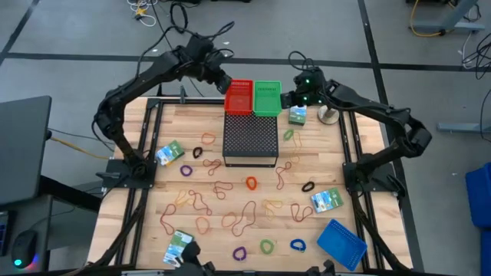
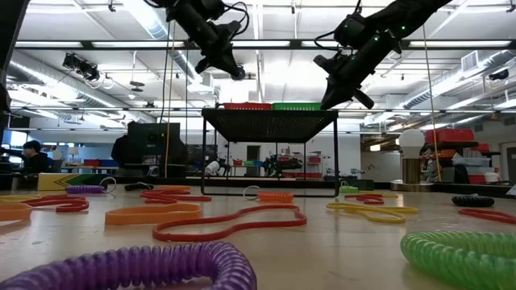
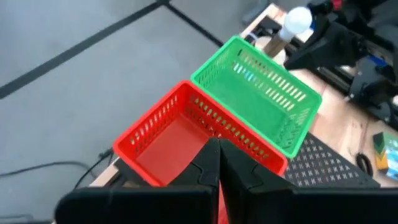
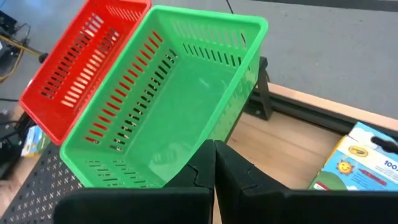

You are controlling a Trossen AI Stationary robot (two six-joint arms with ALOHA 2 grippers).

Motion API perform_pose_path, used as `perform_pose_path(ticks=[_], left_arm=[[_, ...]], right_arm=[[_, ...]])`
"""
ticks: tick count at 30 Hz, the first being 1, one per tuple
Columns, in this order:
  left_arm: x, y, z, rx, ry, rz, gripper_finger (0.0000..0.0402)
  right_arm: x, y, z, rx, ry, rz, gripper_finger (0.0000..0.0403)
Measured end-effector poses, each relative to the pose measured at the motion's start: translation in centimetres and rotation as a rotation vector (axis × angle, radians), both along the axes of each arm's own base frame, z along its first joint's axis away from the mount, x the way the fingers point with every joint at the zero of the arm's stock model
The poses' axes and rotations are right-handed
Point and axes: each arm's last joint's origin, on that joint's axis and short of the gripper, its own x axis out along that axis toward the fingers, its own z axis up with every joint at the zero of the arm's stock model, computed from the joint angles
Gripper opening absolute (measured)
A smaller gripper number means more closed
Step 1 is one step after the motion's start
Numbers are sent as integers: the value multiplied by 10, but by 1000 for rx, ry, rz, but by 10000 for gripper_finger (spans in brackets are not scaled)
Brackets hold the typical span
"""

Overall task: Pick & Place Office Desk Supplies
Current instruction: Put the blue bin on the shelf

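Note:
Thin tan, orange and red rubber bands (image 1: pixel 238 217) and small coloured loops, such as a purple one (image 1: pixel 240 253) and a green one (image 1: pixel 266 247), lie flat on the wooden table. Green-white boxes (image 1: pixel 327 200) lie flat among them. One box (image 4: pixel 357 162) lies beside the green basket. My left gripper (image 3: pixel 217 155) hangs shut above the red basket (image 1: pixel 239 97), at its left far corner. My right gripper (image 4: pixel 214 155) hangs shut just right of the green basket (image 1: pixel 267 97). Nothing shows between either pair of fingers.
The red and green baskets stand side by side on the far end of a big black perforated stand (image 1: pixel 251 139) at the table's middle back. A white ball on a stand (image 1: pixel 328 115) is at the back right. A blue basket (image 1: pixel 341 243) lies near the front right.

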Motion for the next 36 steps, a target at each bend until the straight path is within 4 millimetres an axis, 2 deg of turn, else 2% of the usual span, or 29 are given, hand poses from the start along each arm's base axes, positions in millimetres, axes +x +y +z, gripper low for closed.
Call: perform_pose_path(ticks=[4, 8, 13, 16, 18, 21, 23, 25, 28, 31, 36], left_arm=[[-6, -12, -16, 58, -124, -2, 4], [-28, -31, -24, 117, -263, 11, 4], [-57, -52, -50, 82, -239, 46, 7], [-67, -64, -56, 15, -248, 145, 8], [-71, -72, -55, 29, -253, 180, 7], [-73, -89, -57, 138, -258, 116, 4], [-72, -100, -74, 138, -289, 87, 4], [-70, -110, -98, 101, -356, 71, 4], [-68, -127, -128, 100, -504, 45, 4], [-69, -141, -151, 117, -572, 55, 4], [-71, -153, -165, 122, -573, 70, 10]], right_arm=[[1, 1, 0, 5, -5, 2, 4], [2, 1, 1, 1, -20, 17, 4], [-4, 6, 13, -31, -51, 62, 4], [-14, 16, 27, -86, -52, 108, 4], [-25, 25, 36, -117, -33, 168, 4], [-41, 45, 48, -156, -10, 301, 4], [-51, 60, 53, -157, 12, 399, 4], [-62, 75, 54, -138, 58, 493, 4], [-78, 97, 47, -91, 170, 612, 4], [-90, 118, 36, -15, 261, 709, 4], [-103, 156, 23, 106, 452, 823, 4]])
